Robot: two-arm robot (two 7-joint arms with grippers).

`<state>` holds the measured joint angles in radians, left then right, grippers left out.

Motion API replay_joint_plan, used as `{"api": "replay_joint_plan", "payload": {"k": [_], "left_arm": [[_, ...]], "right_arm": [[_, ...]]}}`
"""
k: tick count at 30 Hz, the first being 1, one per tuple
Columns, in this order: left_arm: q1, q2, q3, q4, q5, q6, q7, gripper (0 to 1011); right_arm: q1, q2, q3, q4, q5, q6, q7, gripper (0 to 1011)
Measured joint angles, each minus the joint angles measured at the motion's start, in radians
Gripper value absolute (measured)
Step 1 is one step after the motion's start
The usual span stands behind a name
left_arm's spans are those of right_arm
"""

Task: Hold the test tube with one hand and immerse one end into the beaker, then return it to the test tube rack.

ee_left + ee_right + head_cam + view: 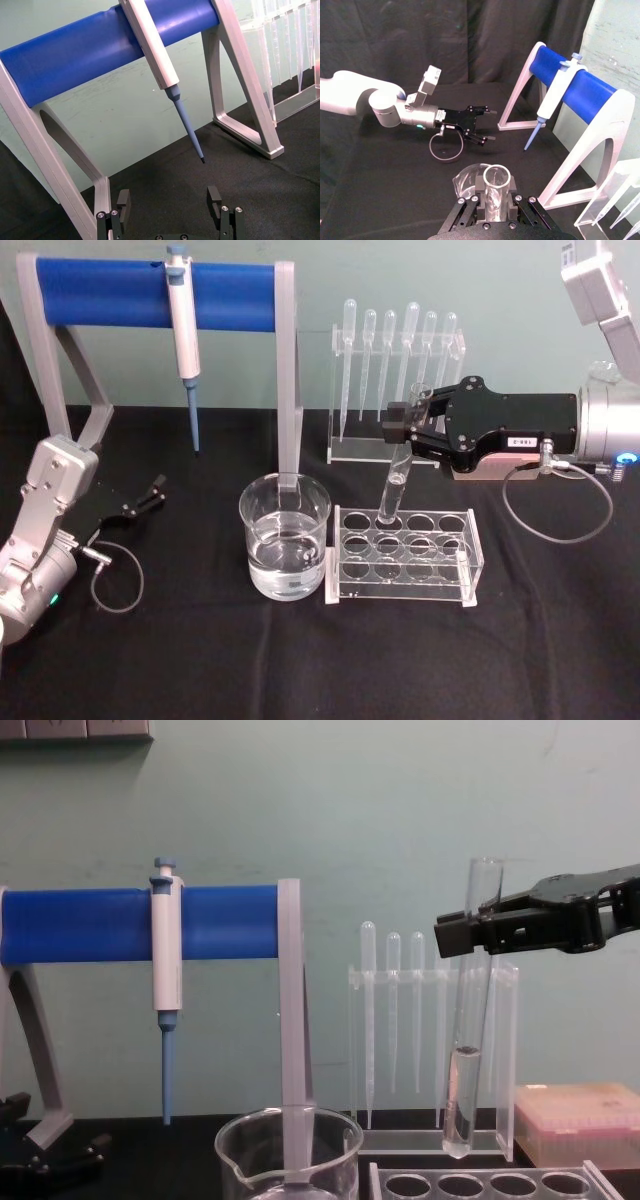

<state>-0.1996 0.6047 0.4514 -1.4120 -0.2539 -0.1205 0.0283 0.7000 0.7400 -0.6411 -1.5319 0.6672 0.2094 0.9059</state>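
Black two-fingered right gripper (414, 426) clenches the long clear glass test tube (393, 480) below its flared rim, tilted over the clear holed rack (402, 589) beside the wide glass beaker (251, 516), its tip blurring into the holes; left gripper (157, 490) sits parted, parked far left.

Bhd rack (400, 588): pipette stand (395, 390); bhd beaker (250, 540): pipettor frame (287, 370); table (300, 660) front free.

I'm working in a laboratory. The desk (300, 670) under black cloth carries a glass beaker (249, 532) of clear liquid, a clear test tube rack (405, 587), a holder of plastic pipettes (400, 360) and a pipettor (183, 335) hung on a blue-barred stand (100, 295), before a pale green wall (400, 800).
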Motion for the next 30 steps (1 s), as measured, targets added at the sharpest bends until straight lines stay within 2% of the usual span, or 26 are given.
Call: {"api": "replay_joint_plan", "payload": {"k": [9, 15, 21, 30], "left_arm": [[0.0, 0.0, 0.0, 0.0, 0.0, 0.0, 0.0, 1000], [0.0, 0.0, 0.0, 0.0, 0.0, 0.0, 0.0, 1000], [0.0, 0.0, 0.0, 0.0, 0.0, 0.0, 0.0, 1000], [0.0, 0.0, 0.0, 0.0, 0.0, 0.0, 0.0, 1000]], "right_arm": [[0.003, 0.0, -0.002, 0.001, 0.0, 0.0, 0.001, 225], [0.063, -0.029, -0.027, 0.035, -0.004, -0.005, 0.031, 225], [0.139, -0.081, -0.057, 0.066, -0.005, -0.009, 0.057, 225], [0.214, -0.17, -0.114, 0.143, -0.016, -0.025, 0.083, 225]]}}
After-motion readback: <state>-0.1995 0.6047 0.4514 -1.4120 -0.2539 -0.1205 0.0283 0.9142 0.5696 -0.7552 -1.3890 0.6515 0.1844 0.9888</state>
